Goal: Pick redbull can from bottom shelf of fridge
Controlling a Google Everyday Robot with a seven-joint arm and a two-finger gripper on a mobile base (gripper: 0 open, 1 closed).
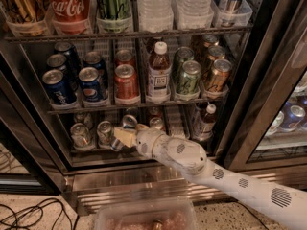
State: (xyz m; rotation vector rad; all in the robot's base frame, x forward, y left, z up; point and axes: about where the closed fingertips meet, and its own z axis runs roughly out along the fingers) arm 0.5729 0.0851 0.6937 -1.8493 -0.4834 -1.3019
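The fridge [268, 95] stands open with wire shelves of cans and bottles. On the bottom shelf [91, 150] stand several slim cans with silver tops. One slim can, the redbull can [128, 121], is held between my gripper's fingers and looks tilted. My gripper [122, 138] reaches into the bottom shelf at its middle lanes, with pale yellow fingers [125, 136] low at the shelf front, around the can [104, 131]. My white arm [201, 164] comes in from the lower right. The gripper hides the middle of the redbull can.
Pepsi cans [60, 85], a red can [125, 83] and a bottle [159, 73] fill the rack above. A small bottle [205, 121] stands at the bottom shelf's right. A plastic bin [144, 217] sits on the floor below. Cables [29, 214] lie at lower left.
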